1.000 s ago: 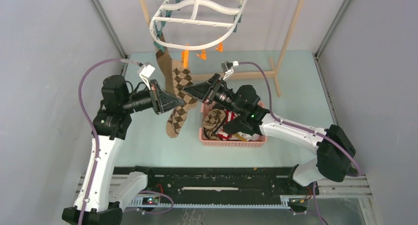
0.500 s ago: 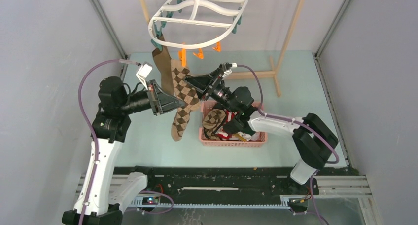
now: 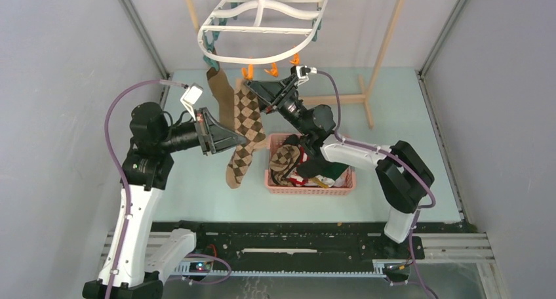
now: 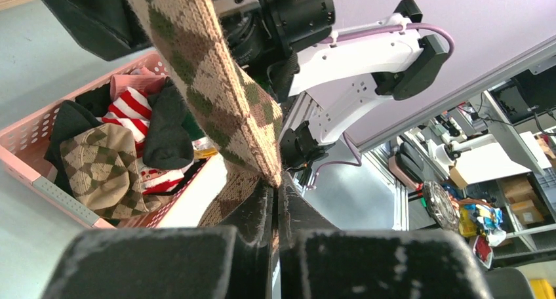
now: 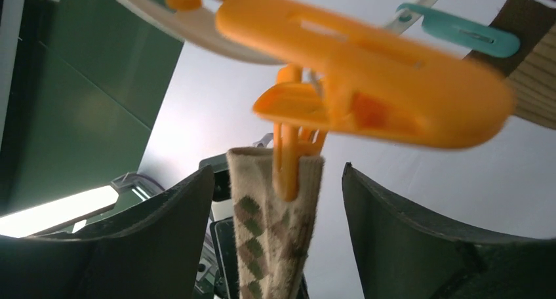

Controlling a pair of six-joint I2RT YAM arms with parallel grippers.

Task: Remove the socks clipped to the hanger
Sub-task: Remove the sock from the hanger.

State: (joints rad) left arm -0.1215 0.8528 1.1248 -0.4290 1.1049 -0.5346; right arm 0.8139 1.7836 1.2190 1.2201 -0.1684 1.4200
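Argyle sock (image 3: 246, 119), fuzzy knit, on orange plastic clothespin (image 5: 288, 161); left claw (image 4: 275, 194) pinches it, right claw (image 5: 278, 246) spread around cuff.

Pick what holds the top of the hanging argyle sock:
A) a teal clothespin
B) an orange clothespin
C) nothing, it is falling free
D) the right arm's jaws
B: in the right wrist view an orange clothespin bites the cuff of the argyle sock, while the right arm's jaws stand open on either side of it, not touching.

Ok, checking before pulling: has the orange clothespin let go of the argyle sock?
No, the right wrist view shows the orange clothespin clamped on the argyle sock.
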